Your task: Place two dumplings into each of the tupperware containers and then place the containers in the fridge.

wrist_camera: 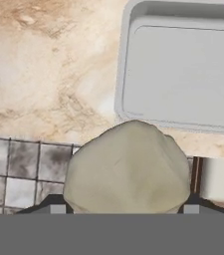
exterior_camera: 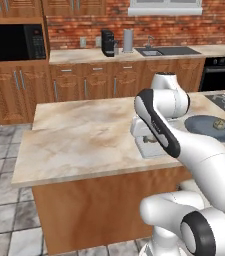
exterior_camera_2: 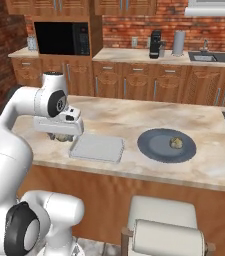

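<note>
Marble worktop (exterior_camera_2: 134, 112) running across the kitchen, brick wall and wooden cabinets behind. On it, toward the near edge, a shallow pale container (exterior_camera_2: 97, 148), empty as far as can be seen, lying flat; seen again from the hand camera with its rounded corner close to the worktop's near edge (wrist_camera: 183, 74). Just right of that, a round dark plate (exterior_camera_2: 166, 145) with one dumpling (exterior_camera_2: 176, 143) sitting near its middle, right of centre; same plate (exterior_camera: 211, 128) and dumpling (exterior_camera: 217, 124) visible from the left camera toward the right end of the worktop. Left of the container, above the near edge, the claw (exterior_camera_2: 60, 136) clamped on a second dumpling (wrist_camera: 128, 172), a pale crinkled lump filling the space between the two dark fingertips (wrist_camera: 52, 203), held clear of the container and over the worktop's edge, tiled floor (wrist_camera: 19, 174) below.
</note>
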